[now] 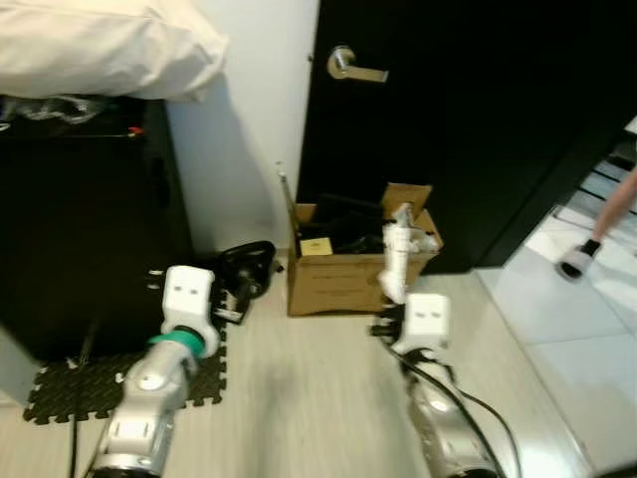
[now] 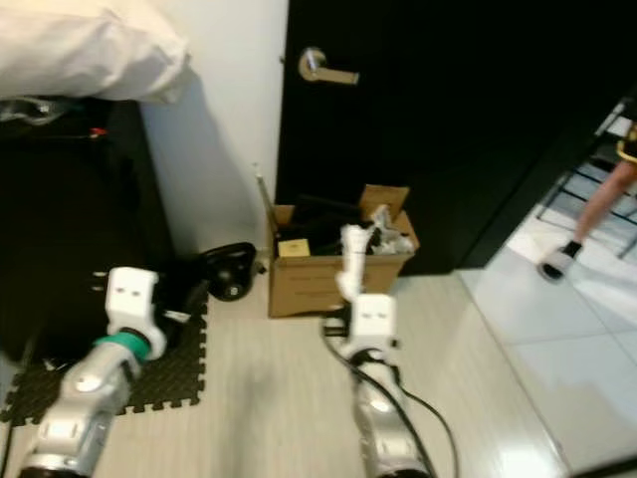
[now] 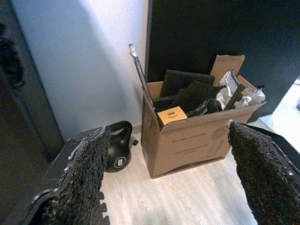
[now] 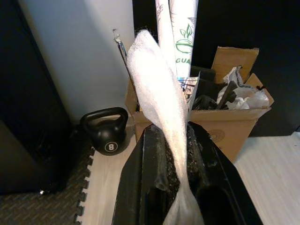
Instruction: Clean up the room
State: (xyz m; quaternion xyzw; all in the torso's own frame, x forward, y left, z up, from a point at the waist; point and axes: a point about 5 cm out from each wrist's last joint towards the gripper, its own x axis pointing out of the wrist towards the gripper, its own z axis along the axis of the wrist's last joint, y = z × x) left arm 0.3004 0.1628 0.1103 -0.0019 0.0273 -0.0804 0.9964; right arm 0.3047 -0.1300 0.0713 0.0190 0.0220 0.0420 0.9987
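The right tool [image 4: 176, 168] pinches a limp white wrapper [image 4: 157, 108], held up just short of the cardboard box [image 1: 348, 274]. Only its lower end is clamped, so it could droop and snag on the box's front wall or fall short onto the floor. The left tool [image 3: 168, 178] hangs open, empty, toward the kettlebell [image 3: 117, 152] beside the box.

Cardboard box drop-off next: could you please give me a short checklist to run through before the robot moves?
1. Right end effector shut on the white packaging: ok.
2. Cardboard box open at the top: ok.
3. Room in the box: cannot tell; it already holds dark foam pieces and crumpled wrap.
4. Left end effector open, holding nothing: ok.
5. Kettlebell off the path, beside the box: ok.
6. Person's leg nearby on the right: not ok.
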